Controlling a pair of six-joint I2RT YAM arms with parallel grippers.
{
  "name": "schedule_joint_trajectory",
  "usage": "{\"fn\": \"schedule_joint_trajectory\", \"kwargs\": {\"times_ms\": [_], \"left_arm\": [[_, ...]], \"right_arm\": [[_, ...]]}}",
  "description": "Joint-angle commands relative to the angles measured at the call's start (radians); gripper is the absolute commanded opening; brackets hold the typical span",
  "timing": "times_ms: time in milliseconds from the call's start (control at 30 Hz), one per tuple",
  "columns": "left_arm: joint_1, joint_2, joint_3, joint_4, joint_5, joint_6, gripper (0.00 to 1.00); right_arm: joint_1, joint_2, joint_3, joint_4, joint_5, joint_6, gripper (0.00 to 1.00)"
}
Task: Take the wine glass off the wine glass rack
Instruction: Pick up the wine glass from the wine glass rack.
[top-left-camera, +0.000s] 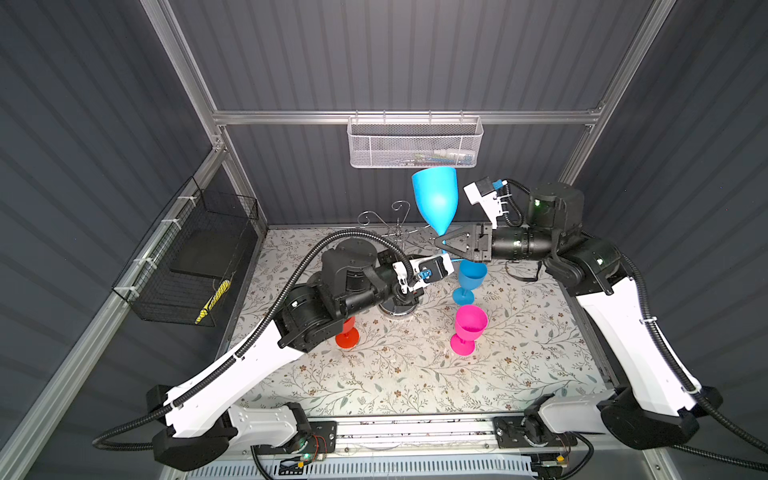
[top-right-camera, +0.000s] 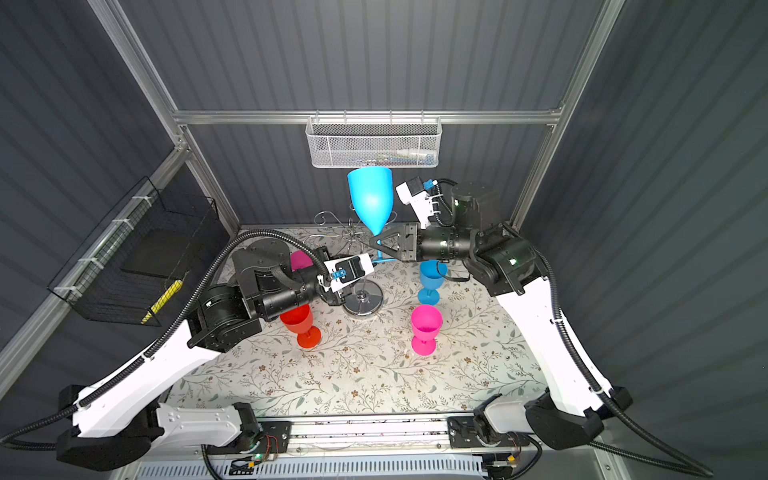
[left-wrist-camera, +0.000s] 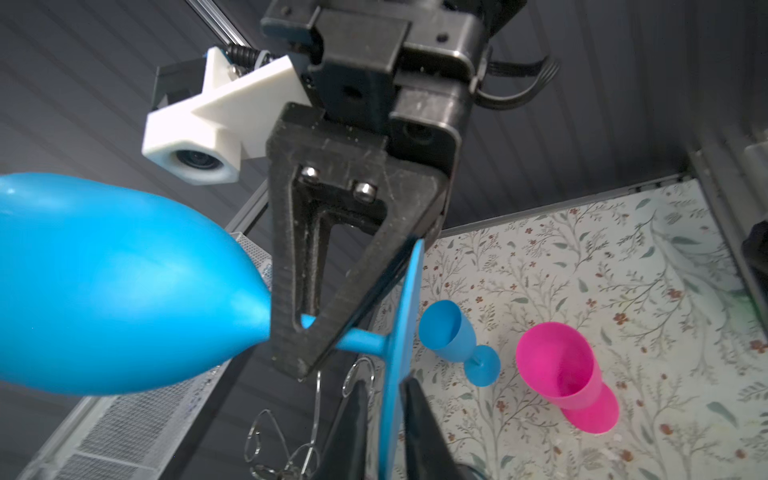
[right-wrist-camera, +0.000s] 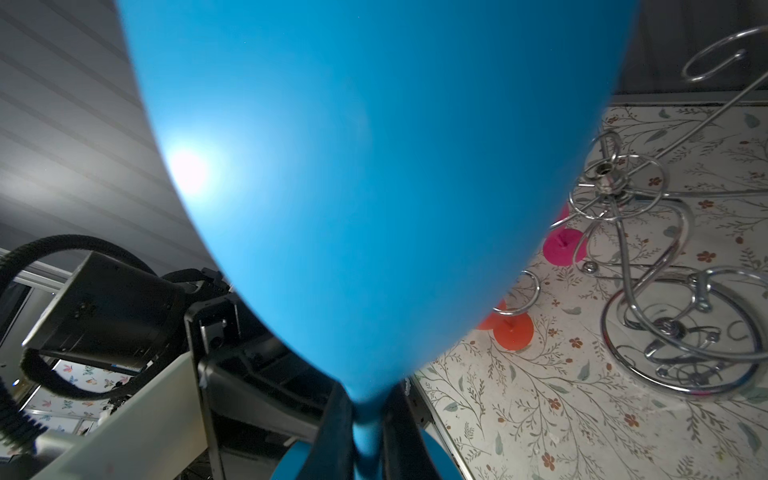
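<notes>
Both top views look steeply down from high in front over the whole bench (top-left-camera: 415, 374). The left wrist view looks past the left fingers (left-wrist-camera: 349, 428) at the blue wine glass (left-wrist-camera: 104, 282); the right wrist view, nearer, shares it beyond the right fingers (right-wrist-camera: 332, 432).

blue wine glass (top-left-camera: 435, 199) — floral table (top-left-camera: 415, 382)

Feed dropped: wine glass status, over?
Right gripper shut on tall blue plastic wine glass stem, upright, off chrome wire rack. Left gripper open around its foot. Small blue goblet below.
</notes>
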Motion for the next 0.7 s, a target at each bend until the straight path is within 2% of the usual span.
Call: {"fn": "schedule_joint_trajectory", "kwargs": {"times_ms": [0,67,133,200,400,500,667], "left_arm": [[-0.005,-0.029,-0.019,0.059,-0.058,-0.121,0.64],[-0.006,-0.039,-0.017,0.058,-0.120,-0.260,0.78],[-0.005,-0.045,-0.003,0.032,-0.181,-0.398,0.83],[-0.003,-0.061,-0.003,0.009,-0.172,-0.524,0.86],[-0.001,-0.138,-0.038,0.028,-0.175,-0.855,0.89],[0.005,-0.150,-0.020,-0.007,-0.164,-0.981,0.90],[0.028,-0.150,0.004,-0.077,-0.156,-1.189,0.91]], "right_arm": [[0.008,-0.017,-0.004,0.013,0.030,-0.033,0.00],[0.008,-0.028,0.000,-0.018,0.090,-0.095,0.00],[0.008,-0.044,0.001,-0.053,0.178,-0.173,0.00],[0.007,-0.066,-0.010,-0.083,0.268,-0.270,0.00],[0.008,-0.209,-0.176,-0.014,0.504,-0.542,0.00],[0.008,-0.290,-0.257,0.018,0.587,-0.664,0.00],[0.011,-0.350,-0.347,0.000,0.619,-0.828,0.00]]}}
